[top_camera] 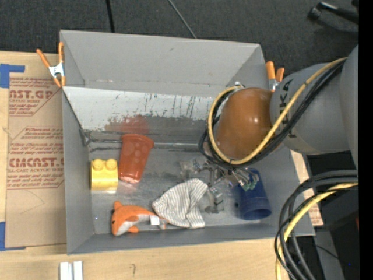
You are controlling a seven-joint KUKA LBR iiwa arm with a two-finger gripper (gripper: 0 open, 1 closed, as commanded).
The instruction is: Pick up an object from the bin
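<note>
The arm's brown wrist cover (245, 121), looped with yellow and black cables, is seen closest to the lens, above the right half of the grey bin (163, 63). Beneath it the claw (217, 192) is placed low in the bin, between a crumpled striped white cloth (182, 203) and a blue cup (252, 203) tipped on its side. Whether the claw is apart or together cannot be told. The cloth's right edge is judged the likeliest target. A sound grasp would be made on a raised fold, with the cup left undisturbed. An orange cup (135, 156), a yellow block (104, 175) and a fox toy (129, 219) are seen close together at left.
</note>
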